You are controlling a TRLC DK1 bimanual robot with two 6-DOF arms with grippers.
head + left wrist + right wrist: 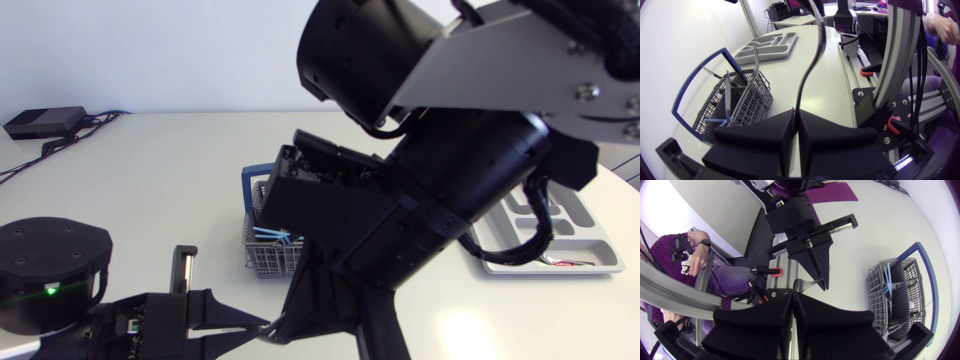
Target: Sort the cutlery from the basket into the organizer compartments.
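Head view: the right arm (450, 190), a silver-grey plate with black joints, fills the middle. It hides the right-hand part of the grey mesh cutlery basket with blue hoop handle (268, 250). Only the basket's left wall and some blue-handled pieces (272, 236) inside it show. The light grey moulded organizer tray (596, 232) lies well to the right of the basket, partly cut off behind the arm. A reddish sliver (570, 263) in the tray's near compartment is too small to name.

On the near side of the basket sits the left gripper (262, 326), tips pointing right.

Left wrist view: its fingers (755, 140) are pinched almost together on a slender dark curved piece of cutlery (810, 65), seen edge-on. The piece rises from the fingertips and runs out of sight above. Fork, spoon or knife: cannot tell. The basket is ahead of and beside this gripper, apart from it.

Right wrist view: the right gripper (792, 296) is over the same piece, fingers (755, 325) narrowed to a slit around its upper end. The other gripper is directly beyond its tips. The basket stands off to one side, touching neither.

Room: the white tabletop (180, 170) runs from the basket's left side to a small black box with cables (45, 122) at the far corner. The left arm's round black joint is left of the basket, near the front edge.
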